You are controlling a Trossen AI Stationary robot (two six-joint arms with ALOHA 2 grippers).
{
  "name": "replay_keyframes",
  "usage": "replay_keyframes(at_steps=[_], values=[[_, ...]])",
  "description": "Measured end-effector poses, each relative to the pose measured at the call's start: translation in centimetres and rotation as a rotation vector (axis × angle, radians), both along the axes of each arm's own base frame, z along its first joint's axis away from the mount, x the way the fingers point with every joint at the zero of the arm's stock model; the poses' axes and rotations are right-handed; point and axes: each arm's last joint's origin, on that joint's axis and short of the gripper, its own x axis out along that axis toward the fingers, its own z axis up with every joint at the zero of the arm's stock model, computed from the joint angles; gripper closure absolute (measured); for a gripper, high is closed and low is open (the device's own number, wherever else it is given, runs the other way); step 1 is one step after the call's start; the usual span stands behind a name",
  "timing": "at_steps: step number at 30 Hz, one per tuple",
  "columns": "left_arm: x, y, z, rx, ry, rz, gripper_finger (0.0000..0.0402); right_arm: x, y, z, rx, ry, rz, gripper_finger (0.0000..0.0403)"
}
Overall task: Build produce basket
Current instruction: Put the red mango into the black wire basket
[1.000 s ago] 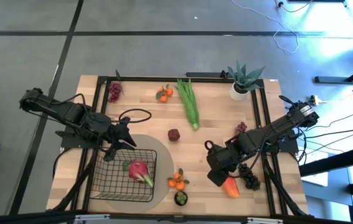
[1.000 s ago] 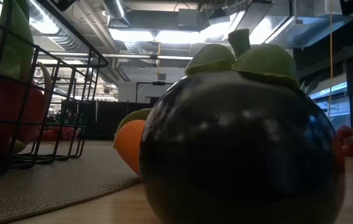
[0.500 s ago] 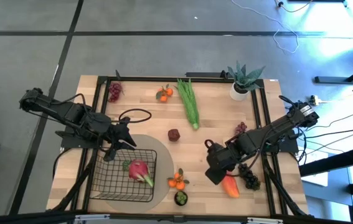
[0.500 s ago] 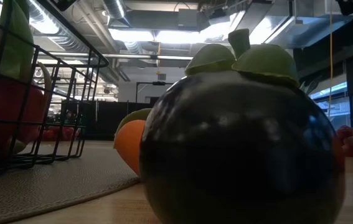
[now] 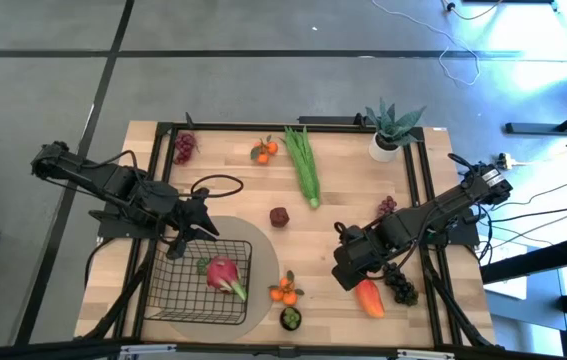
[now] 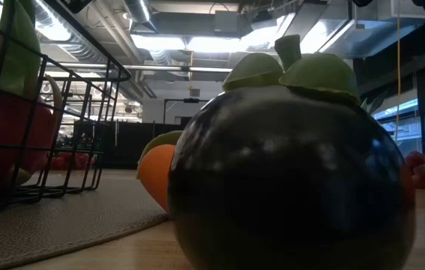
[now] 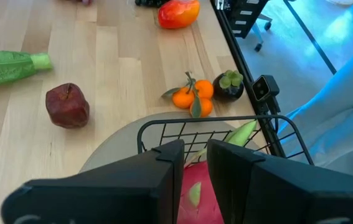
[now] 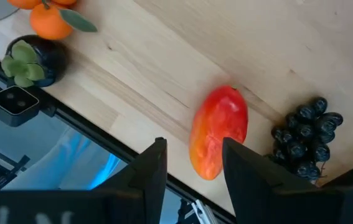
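At the near edge of the wooden surface (image 5: 343,215), a dark mangosteen (image 5: 291,319) with a green cap sits just beside a tangerine cluster (image 5: 284,291). Left of them the square black wire basket (image 5: 195,290) rests on a round grey mat (image 5: 259,300), holding a pink dragon fruit (image 5: 223,274) that lies slanted. The left gripper (image 5: 180,243) hovers at the basket's far left corner, fingers narrowly parted and empty. Toward the near right corner the right gripper (image 5: 351,281), partly open and holding nothing, hangs well above a red-orange mango (image 5: 368,298), whose long axis runs diagonally, beside dark grapes (image 5: 401,285). Mid-surface lies a dark red fruit (image 5: 279,216). Farther back, a long green bunch (image 5: 303,163) points toward the far edge, flanked by more tangerines (image 5: 263,150), red grapes (image 5: 183,148) and a potted spiky plant (image 5: 391,128).
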Motion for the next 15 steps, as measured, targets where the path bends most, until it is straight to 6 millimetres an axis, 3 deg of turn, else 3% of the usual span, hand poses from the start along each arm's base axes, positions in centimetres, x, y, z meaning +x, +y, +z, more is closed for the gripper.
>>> replay_keyframes(at_steps=[7, 15], values=[[0.0, 0.0, 0.0, 0.000, 0.000, 0.001, 0.0342, -0.1, 0.0, -0.2, -0.011, 0.040, -0.043, 0.0263], [0.0, 0.0, 0.0, 0.000, 0.000, 0.001, 0.0342, 0.7, 1.4, -2.4, -0.032, 0.103, -0.016, 0.0236]])
